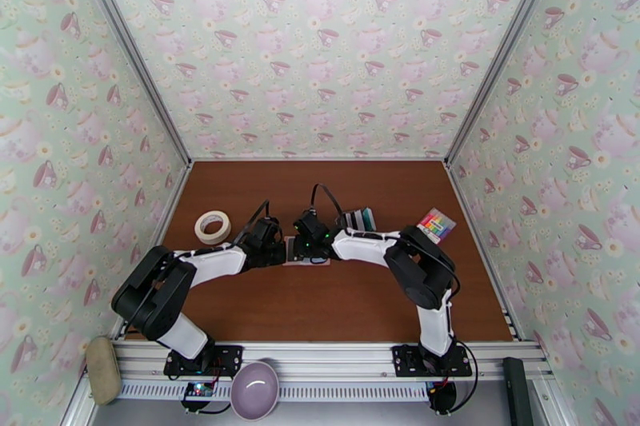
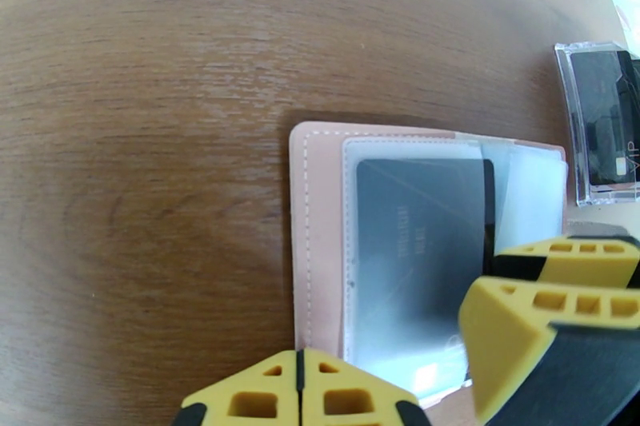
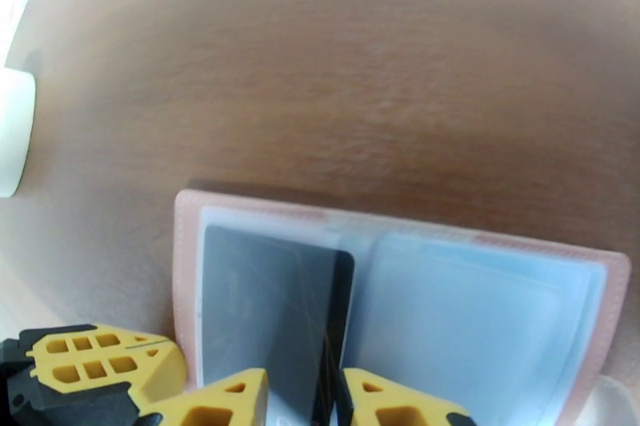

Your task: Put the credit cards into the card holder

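Two hands meet over the open pink card holder (image 3: 186,276), which lies mid-desk (image 2: 160,100). The left hand (image 2: 296,400), fully closed and empty, rests its tips at the holder's edge, probably pinning it so it cannot slide. The right hand (image 3: 306,392), jaws partly apart, straddles the exposed edge of a dark credit card (image 3: 264,300) lying mostly inside one clear sleeve; whether it pinches the card I cannot tell. The left wrist view adds a clear box of spare cards (image 2: 600,124) at the holder's far right. The overhead view adds a tape roll (image 1: 212,226) to the left.
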`<state>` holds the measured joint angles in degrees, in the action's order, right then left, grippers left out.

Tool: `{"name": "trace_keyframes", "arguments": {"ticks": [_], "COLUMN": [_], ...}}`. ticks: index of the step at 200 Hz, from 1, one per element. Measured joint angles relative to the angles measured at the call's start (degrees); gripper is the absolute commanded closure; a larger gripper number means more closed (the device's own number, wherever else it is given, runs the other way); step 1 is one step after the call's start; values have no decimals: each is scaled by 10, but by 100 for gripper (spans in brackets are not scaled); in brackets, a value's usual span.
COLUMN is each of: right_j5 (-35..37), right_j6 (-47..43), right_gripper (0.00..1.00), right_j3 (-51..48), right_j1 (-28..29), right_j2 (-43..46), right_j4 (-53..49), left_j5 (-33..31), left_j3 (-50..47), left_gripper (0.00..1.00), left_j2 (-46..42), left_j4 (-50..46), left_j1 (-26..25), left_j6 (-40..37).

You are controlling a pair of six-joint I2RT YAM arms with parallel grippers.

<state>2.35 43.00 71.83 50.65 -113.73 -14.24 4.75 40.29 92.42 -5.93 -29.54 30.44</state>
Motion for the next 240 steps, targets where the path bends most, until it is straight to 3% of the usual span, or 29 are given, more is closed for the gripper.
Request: {"name": "trace_keyframes", "arguments": {"ticks": [46,86,172,240], "right_j5": [0,4,6,5], "right_j6": [0,-2,-17,-44], "right_gripper": [70,62,58,56], "right_j3": [9,6,-21,-91], "right_j1": [1,2,-13,-82], "right_j2": [-7,-2,92,150], "right_j4": [-7,-7,-17,-29], "left_j5": [0,1,5,9], "left_j3": [1,3,7,9], "left_gripper": [94,83,77,76], "left_j2": [1,1,-16,-60], "left_j4": [-2,-2,-33,-82], "left_j1": [0,1,9,7], "left_j6": [0,-2,-7,-14]}}
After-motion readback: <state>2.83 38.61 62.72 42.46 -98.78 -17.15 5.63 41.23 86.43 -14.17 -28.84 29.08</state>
